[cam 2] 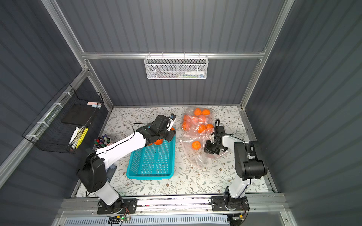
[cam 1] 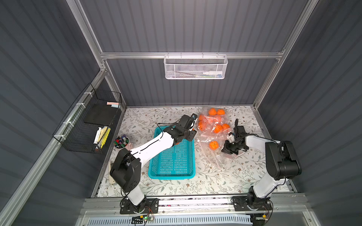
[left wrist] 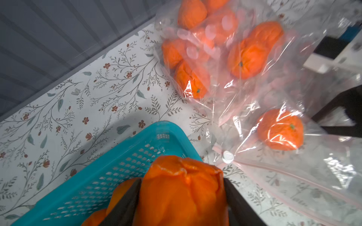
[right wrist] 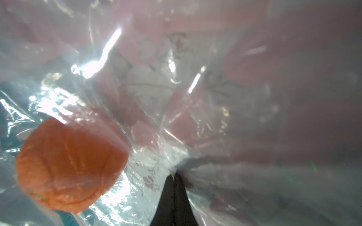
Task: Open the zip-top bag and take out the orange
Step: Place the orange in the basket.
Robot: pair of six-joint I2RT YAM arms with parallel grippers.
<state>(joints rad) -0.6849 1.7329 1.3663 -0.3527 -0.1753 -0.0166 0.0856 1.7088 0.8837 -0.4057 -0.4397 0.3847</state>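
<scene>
Your left gripper [left wrist: 180, 183] is clamped on an orange [left wrist: 176, 207], one finger on each side, and the fruit bulges out between them. It hangs over the far corner of the teal basket [cam 1: 172, 177], close to the rim on the bag's side. At least two more oranges [left wrist: 119, 193] lie in the basket beneath it.

Your right gripper [right wrist: 174, 178] is pinched tight on a fold of the clear zip-top bag [cam 1: 215, 156], with nothing else between its fingers. The bag lies on the tabletop [cam 1: 225, 182] just beside the basket. Several oranges are bunched at its far end, and one lone orange [cam 1: 213, 145] sits under the film nearer your right gripper.

Watch the drop. You are so near the corner that, if you let go here, the orange could hit the rim and roll onto the tabletop or against the bag. Move further over the basket floor first.

The fruit looks soft, so it may cling to a finger and fall off to one side.

The pinch on the film looks thin. A tug from either arm could slip or tear it, and the mouth might collapse over the remaining fruit. Lifting that fold could also send the lone orange rolling.
</scene>
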